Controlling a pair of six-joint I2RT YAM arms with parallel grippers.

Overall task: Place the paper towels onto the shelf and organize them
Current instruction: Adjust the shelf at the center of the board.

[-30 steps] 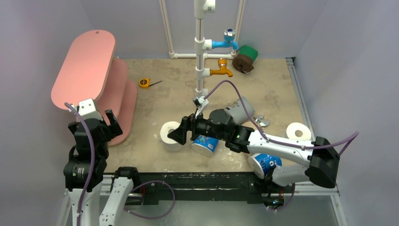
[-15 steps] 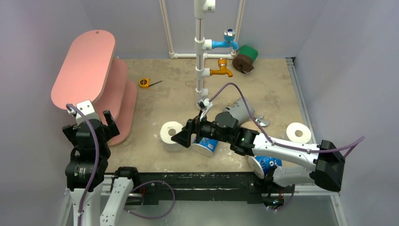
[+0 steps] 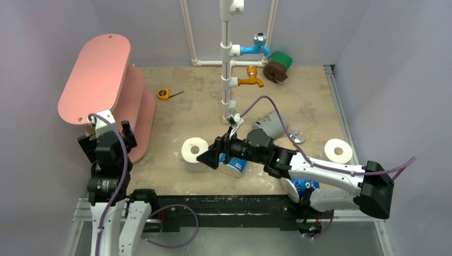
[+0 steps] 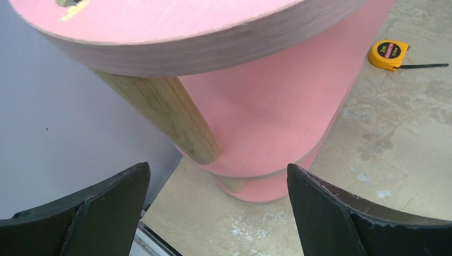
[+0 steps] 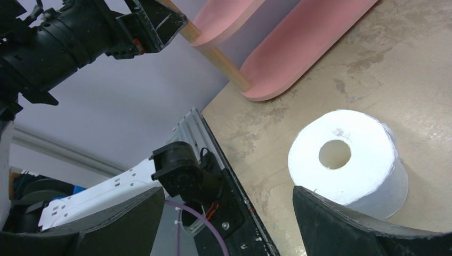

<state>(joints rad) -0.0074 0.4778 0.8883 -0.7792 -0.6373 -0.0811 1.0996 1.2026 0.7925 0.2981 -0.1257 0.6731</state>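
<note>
Roll (image 5: 346,160) (bare white, upright) sits by R hand (image 5: 228,197), spread wide; L hand (image 4: 217,181), same, faces shelf (image 4: 266,106).

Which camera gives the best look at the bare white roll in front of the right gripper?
The right wrist view: the white roll stands upright, close, hollow core showing, just ahead of the open right gripper. The top external view shows it small, beside that gripper's tip. The left wrist view misses it.

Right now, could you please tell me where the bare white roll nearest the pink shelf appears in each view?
Top external: bare white roll, upright, left of centre.
Left wrist: not in it.
Right wrist: lower right, core hole facing up.
Shared landmark: the pink shelf, seen in all three views.
</note>
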